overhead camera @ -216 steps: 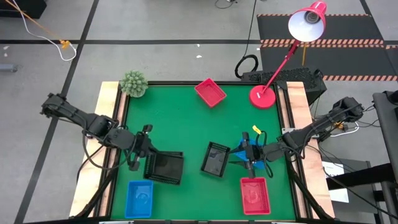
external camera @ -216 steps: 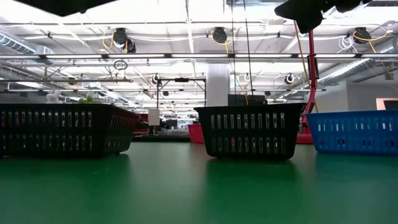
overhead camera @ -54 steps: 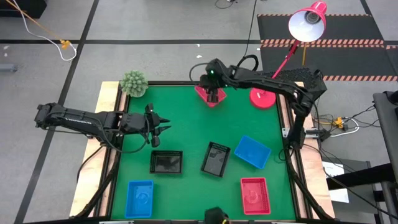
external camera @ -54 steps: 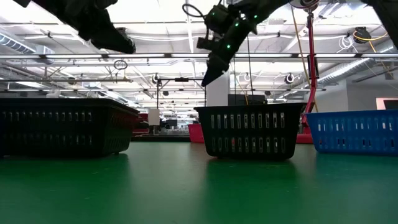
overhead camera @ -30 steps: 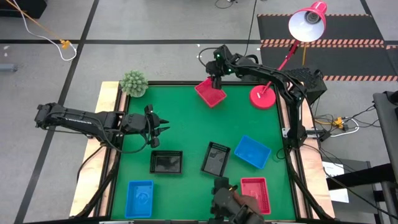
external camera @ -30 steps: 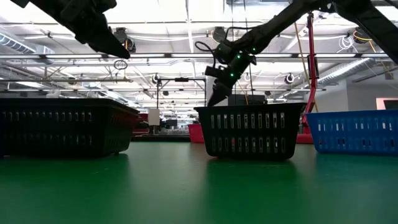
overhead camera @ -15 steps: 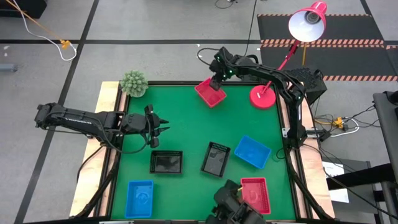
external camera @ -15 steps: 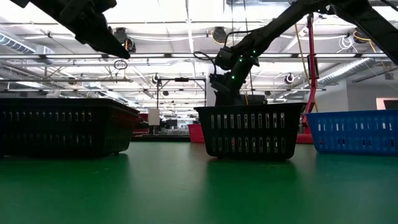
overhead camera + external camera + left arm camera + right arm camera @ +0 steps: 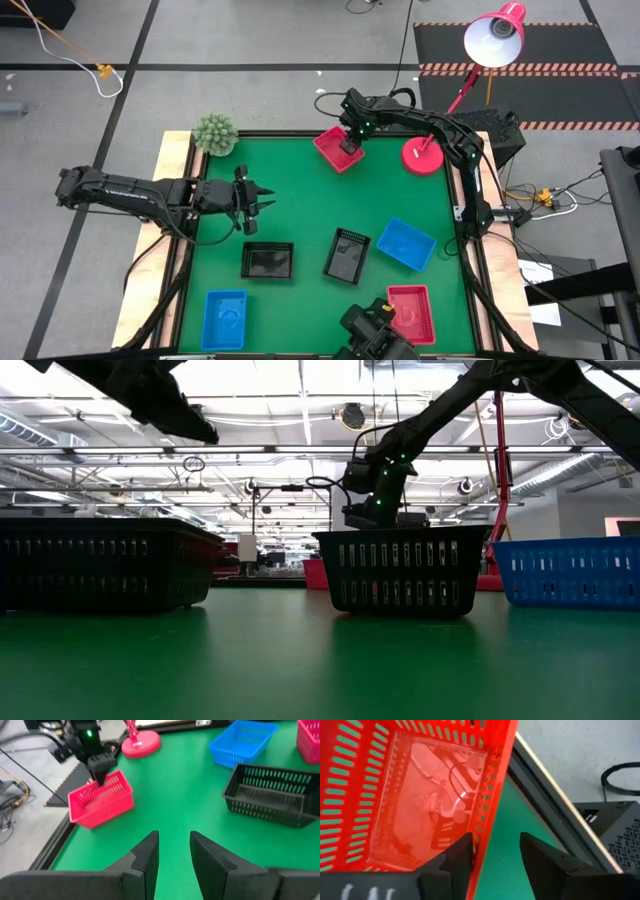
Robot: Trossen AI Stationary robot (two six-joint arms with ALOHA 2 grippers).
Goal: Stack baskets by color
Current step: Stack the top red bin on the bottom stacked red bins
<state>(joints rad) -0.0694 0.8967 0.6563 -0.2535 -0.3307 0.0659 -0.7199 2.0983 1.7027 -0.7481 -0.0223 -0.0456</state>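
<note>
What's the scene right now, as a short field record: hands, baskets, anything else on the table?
right hand: at the far red basket, fingers open astride its wall, one inside, one outside
left hand: above the table's left side, holding nothing, fingers slightly apart
near red basket: near right corner
blue baskets: one near left, one at right
black baskets: one left of centre, one at centre
lamp base: far right corner
plant: far left corner
stacking: far red basket not yet lifted
</note>
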